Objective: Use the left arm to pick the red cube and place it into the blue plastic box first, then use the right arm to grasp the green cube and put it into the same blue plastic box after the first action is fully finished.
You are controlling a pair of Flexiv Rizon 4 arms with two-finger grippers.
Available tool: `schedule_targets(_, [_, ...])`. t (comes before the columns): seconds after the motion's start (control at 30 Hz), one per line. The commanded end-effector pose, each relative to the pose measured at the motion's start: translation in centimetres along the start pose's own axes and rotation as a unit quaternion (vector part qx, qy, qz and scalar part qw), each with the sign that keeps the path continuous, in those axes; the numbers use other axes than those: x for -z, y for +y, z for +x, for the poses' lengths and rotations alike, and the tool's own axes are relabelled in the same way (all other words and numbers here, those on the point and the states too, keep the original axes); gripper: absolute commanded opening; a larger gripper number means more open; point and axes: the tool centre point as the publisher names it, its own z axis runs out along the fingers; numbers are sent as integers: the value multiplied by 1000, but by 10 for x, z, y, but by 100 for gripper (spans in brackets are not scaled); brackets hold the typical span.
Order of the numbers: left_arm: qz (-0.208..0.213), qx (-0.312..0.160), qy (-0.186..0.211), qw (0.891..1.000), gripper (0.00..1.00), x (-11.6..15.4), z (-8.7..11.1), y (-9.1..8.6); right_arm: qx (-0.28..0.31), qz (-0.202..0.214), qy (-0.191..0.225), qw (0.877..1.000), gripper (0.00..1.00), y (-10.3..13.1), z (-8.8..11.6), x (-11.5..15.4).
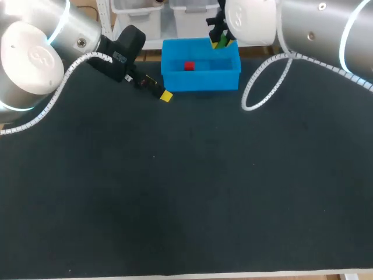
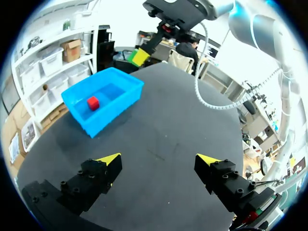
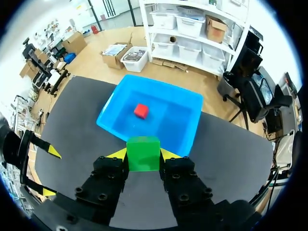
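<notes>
The blue plastic box (image 1: pixel 231 79) stands at the far middle of the dark table, with the red cube (image 1: pixel 189 66) lying inside it. In the right wrist view the red cube (image 3: pixel 141 111) rests on the floor of the box (image 3: pixel 111 121). My right gripper (image 3: pixel 143 154) is shut on the green cube (image 3: pixel 143 153) and hangs above the box's near right rim; the green cube (image 1: pixel 222 41) shows there in the head view. My left gripper (image 2: pixel 157 161) stands open and empty over the table, left of the box (image 2: pixel 108 113). From the left wrist the red cube (image 2: pixel 93 103) and the held green cube (image 2: pixel 138 57) are both visible.
A white coiled cable (image 1: pixel 260 88) from my right arm loops down over the table right of the box. Dark bare tabletop (image 1: pixel 186 192) stretches across the whole near half.
</notes>
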Motion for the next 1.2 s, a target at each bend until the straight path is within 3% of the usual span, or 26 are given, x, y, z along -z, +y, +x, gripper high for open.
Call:
schedule_targets(0.03, [1, -1, -3, 1000, 100, 0, 1, 0, 0, -12, 14, 1000, 0, -3, -14, -11])
schedule_targets(0.6, [1, -1, -3, 1000, 100, 0, 1, 0, 6, -38, 18, 999, 0, -19, -33, -59])
schedule_targets(1.03, [1, -1, -3, 1000, 100, 0, 1, 0, -12, -20, 27, 999, 0, -34, -41, -79])
schedule_targets(1.07, [1, -1, -3, 1000, 100, 0, 1, 0, -18, -18, 27, 999, 69, -35, -42, -80])
schedule_targets(1.1, [1, -1, -3, 1000, 100, 0, 1, 0, -18, -21, 27, 999, 100, -36, -42, -80])
schedule_targets(1.2, [1, -1, -3, 1000, 100, 0, 1, 0, -20, -20, 26, 999, 100, -36, -43, -79])
